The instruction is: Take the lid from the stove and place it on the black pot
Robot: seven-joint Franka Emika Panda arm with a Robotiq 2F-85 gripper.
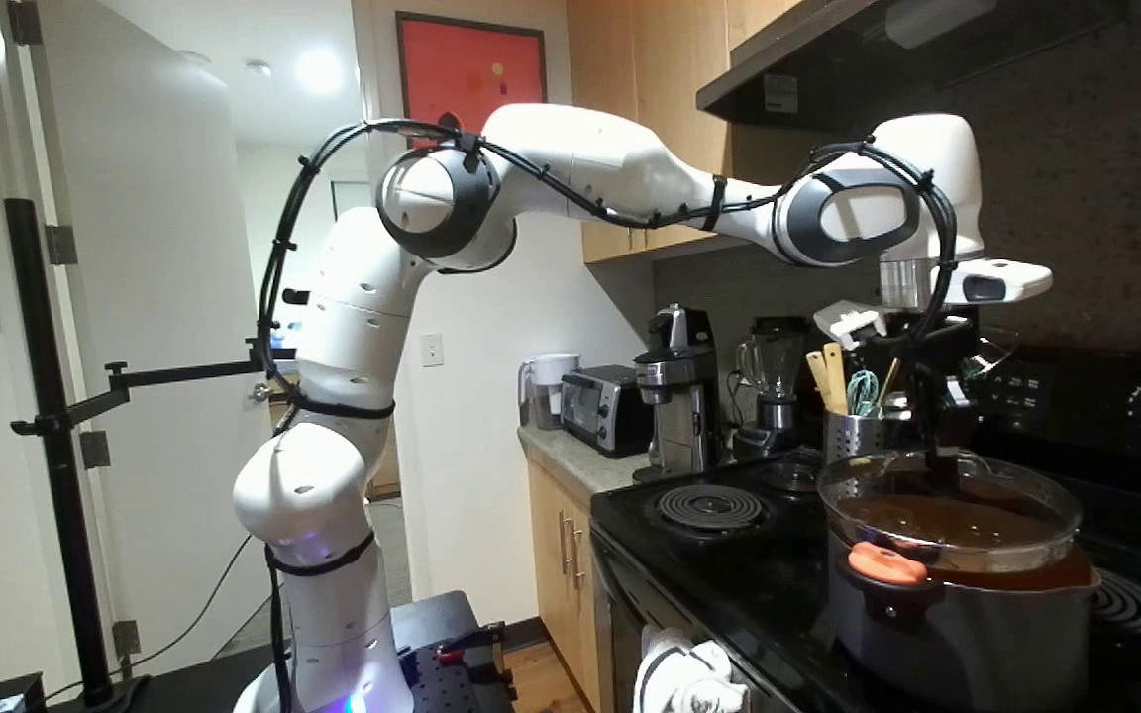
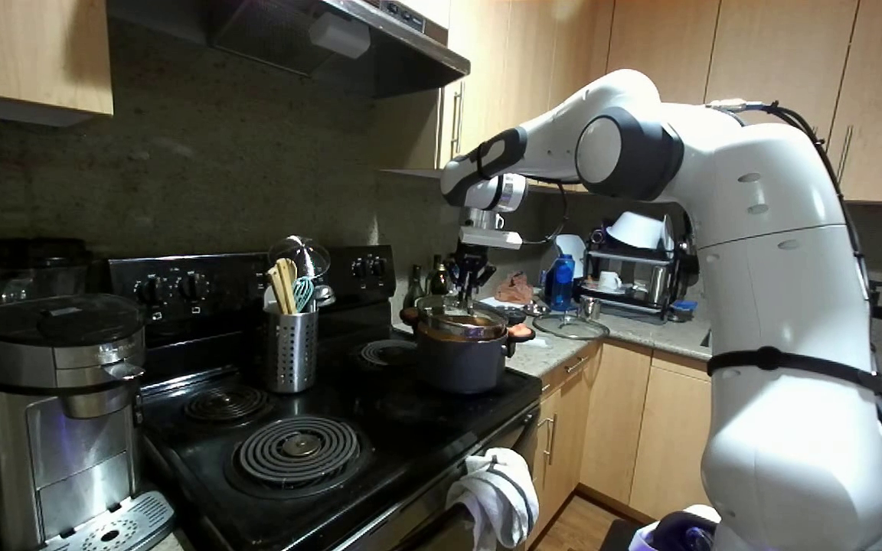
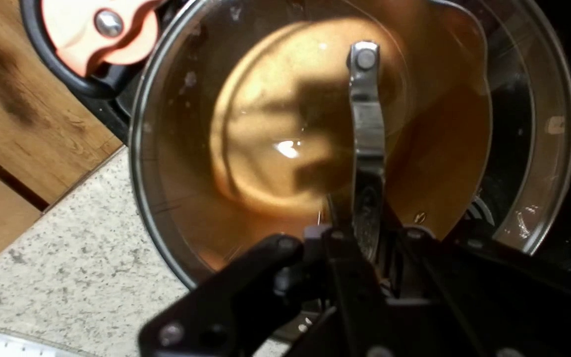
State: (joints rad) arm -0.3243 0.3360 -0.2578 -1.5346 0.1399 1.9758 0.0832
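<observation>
White arm (image 1: 585, 149); grey joint rings (image 2: 644, 157); black cables (image 1: 280, 248); black gripper (image 1: 941, 463)

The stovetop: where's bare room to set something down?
In an exterior view, the black stovetop is bare between the front coil and the pot; that coil, heat unknown, also carries nothing. Crowded: the pot's end, with lid and gripper over it, and the back, around the utensil holder.

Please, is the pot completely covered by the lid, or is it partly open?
Partly open: in an exterior view, orange inside of the pot shows past the rim of the lid. Whether they touch, I cannot tell.
</observation>
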